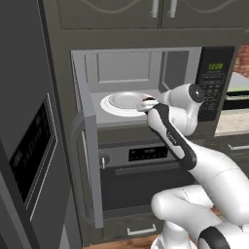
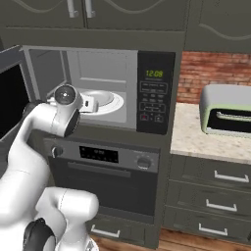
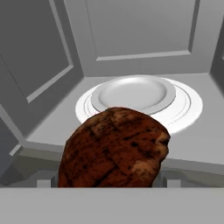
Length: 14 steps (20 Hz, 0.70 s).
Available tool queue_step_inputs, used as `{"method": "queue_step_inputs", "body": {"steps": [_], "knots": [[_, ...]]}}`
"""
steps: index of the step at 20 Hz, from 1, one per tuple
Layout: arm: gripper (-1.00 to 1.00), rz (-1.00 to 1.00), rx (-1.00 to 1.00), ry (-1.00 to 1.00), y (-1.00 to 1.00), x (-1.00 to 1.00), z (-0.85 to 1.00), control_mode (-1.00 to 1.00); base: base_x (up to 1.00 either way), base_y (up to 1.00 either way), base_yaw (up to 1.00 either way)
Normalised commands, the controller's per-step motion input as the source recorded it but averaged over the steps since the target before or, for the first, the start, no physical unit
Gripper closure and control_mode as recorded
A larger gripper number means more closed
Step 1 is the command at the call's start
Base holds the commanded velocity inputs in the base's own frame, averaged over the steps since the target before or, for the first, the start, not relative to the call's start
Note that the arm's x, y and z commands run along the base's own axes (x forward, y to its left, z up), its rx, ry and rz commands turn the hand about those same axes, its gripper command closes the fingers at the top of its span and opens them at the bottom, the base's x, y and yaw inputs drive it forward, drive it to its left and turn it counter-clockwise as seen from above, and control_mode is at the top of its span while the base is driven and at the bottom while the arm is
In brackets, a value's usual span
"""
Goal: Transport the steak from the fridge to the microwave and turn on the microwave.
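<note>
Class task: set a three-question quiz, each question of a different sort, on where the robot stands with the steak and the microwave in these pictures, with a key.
1. True or false: the steak already lies on the white turntable.
2. Multiple choice: the microwave door is (a) shut, (b) swung open to the left, (c) taken off.
3. Fill in: the green digits glow on the black ______ at the right of the cavity.

Key
1. False: in the hand view the steak sits in the gripper, at the front of the cavity, short of the turntable.
2. b
3. keypad panel
</note>
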Motion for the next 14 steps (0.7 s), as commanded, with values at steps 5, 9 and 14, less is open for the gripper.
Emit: {"method": "queue_step_inputs", "body": {"steps": [5, 9, 14], "knots": [[1.00, 0.00, 0.00, 0.00, 0.02, 0.57, 0.00, -1.00, 0.00, 0.00, 0.00], [1.00, 0.00, 0.00, 0.00, 0.04, 0.55, 0.00, -1.00, 0.00, 0.00, 0.00], [1.00, 0.00, 0.00, 0.00, 0.08, 0.54, 0.00, -1.00, 0.00, 0.00, 0.00]]}}
